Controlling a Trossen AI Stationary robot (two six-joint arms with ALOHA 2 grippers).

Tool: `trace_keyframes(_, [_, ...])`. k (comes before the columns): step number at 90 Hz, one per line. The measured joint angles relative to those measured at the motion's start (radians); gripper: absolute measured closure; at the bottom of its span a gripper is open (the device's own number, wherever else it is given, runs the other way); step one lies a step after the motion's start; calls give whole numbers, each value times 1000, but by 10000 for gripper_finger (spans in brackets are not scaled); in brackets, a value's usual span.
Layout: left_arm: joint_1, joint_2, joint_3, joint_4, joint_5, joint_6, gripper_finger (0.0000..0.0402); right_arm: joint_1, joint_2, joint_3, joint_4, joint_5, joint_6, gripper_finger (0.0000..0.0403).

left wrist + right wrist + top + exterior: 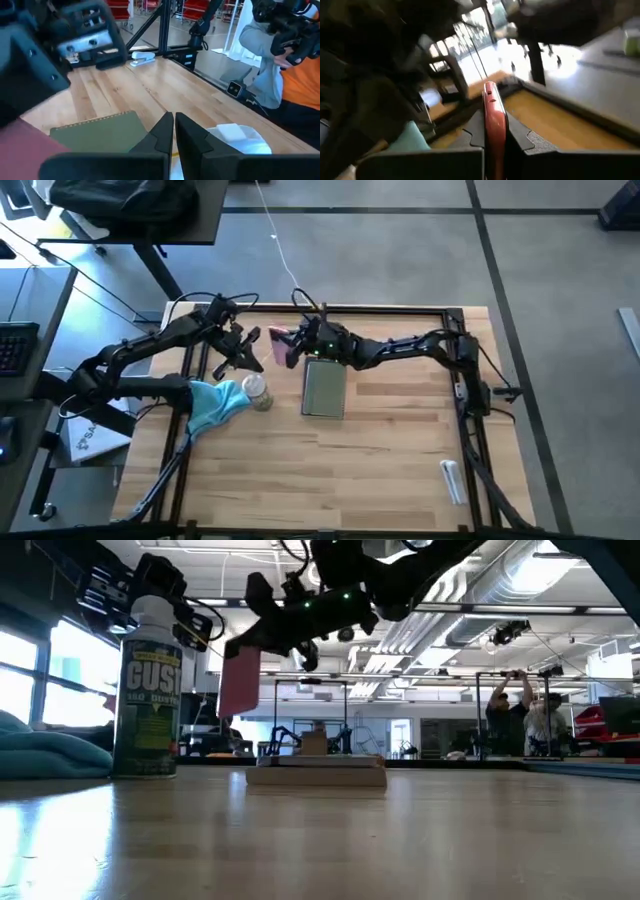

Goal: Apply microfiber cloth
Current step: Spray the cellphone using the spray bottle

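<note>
Microfiber cloth lies crumpled, seemingly bunched; right claw grips pink phone.

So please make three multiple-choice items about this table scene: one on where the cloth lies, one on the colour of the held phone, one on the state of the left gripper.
1. Where does the microfiber cloth lie?
A. on the notebook
B. on the table's left side, beside the spray bottle
C. in the right gripper

2. What colour is the phone held by the right gripper?
A. pink
B. black
C. yellow

3. In what state is the left gripper?
A. shut on the cloth
B. wide open
C. shut, holding nothing

Answers: 1 B, the high view shows the cloth next to the spray bottle, left of the notebook. 2 A, the right wrist view shows a pink edge between the fingers. 3 C, the left wrist view shows the fingers together and empty.
</note>
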Motion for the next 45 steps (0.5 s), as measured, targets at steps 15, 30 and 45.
trace_keyframes(15, [0, 1, -2, -1, -47, 3, 401, 37, -3, 0, -85, 77, -5, 402])
trace_keyframes(30, [-1, 2, -6, -9, -96, 3, 401, 56, -3, 0, -137, 119, 7, 402])
trace_keyframes(45, [0, 2, -6, 0, -88, 0, 401, 54, -4, -2, -175, 110, 26, 402])
